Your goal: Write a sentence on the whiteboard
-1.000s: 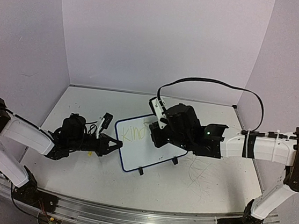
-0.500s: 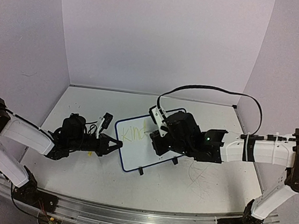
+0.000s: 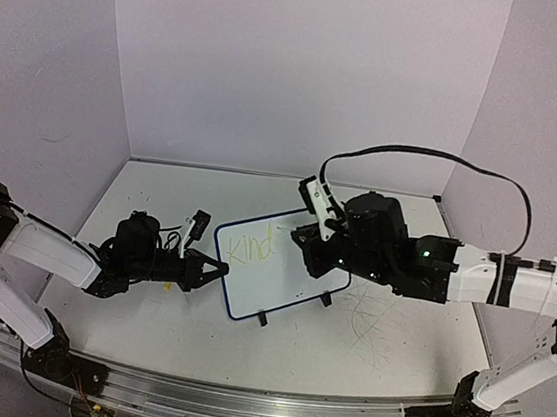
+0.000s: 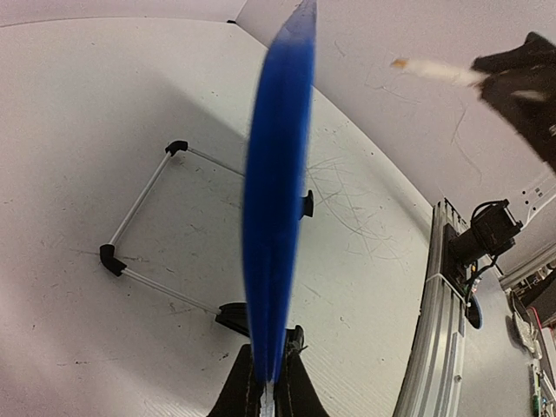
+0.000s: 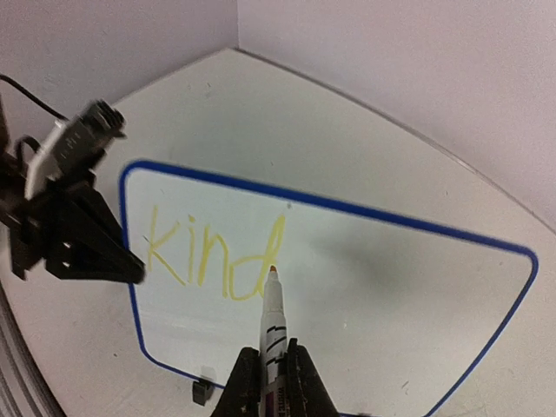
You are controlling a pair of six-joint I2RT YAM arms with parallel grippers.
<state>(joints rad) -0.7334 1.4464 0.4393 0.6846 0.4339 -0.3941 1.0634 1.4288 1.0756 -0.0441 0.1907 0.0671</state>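
The whiteboard, white with a thin dark-blue frame and black wire feet, stands tilted at mid-table. Yellow-green letters reading "kind" sit at its upper left and show in the right wrist view. My left gripper is shut on the board's left edge, seen edge-on as a blue blade. My right gripper is shut on a white marker; its orange tip is held off the board near the "d". In the top view the right gripper hangs over the board's upper right.
Grey scribble marks cover the tabletop right of the board. A black cable loops above the right arm. The board's wire stand rests on the table behind it. Purple walls close in the back and sides.
My right gripper has moved right and back along the board with the marker, uncovering the "d" so the word reads "kind". The left gripper and board have not moved.
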